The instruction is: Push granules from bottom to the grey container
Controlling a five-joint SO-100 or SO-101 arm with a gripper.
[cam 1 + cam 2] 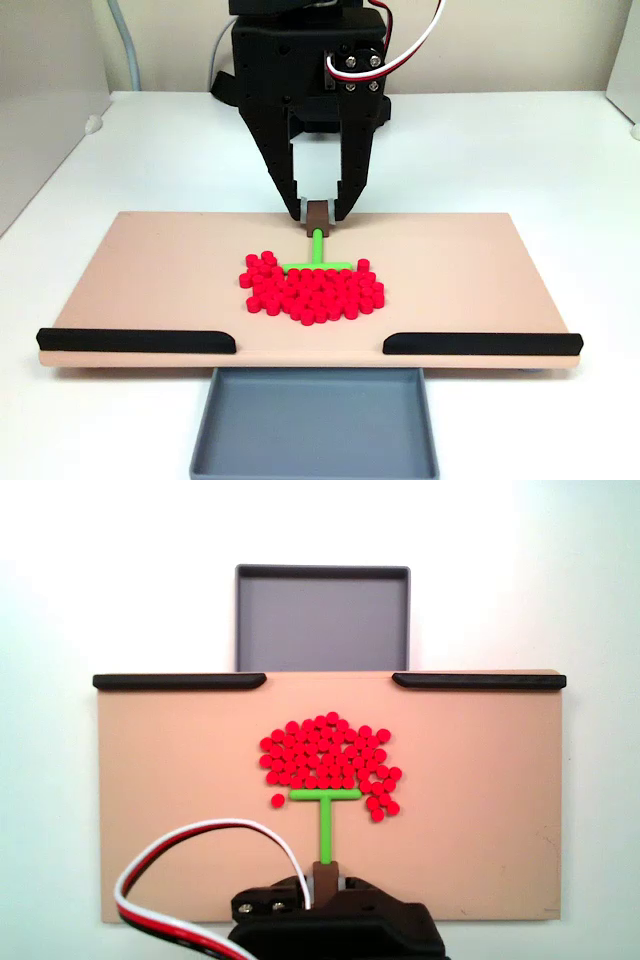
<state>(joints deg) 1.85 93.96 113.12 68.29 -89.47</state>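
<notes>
- Gripper [318, 212] is clamped on the brown handle block [317, 215] of the green T-shaped pusher [317, 262].
- Crossbar touches the rear edge of the red granules [313, 292], heaped mid-board.
- Granules look light, loose and likely to roll and scatter; best moved by pushing, not grasping.
- Arm stands low and near-vertical at the board's [150, 270] far edge.
- Grey tray [315, 425] lies beyond the gap between the black strips [135, 340].

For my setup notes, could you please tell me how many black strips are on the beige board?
2. Both lie along the beige board's edge nearest the grey container: one black strip at the left, the other at the right, with a gap between them.
</notes>
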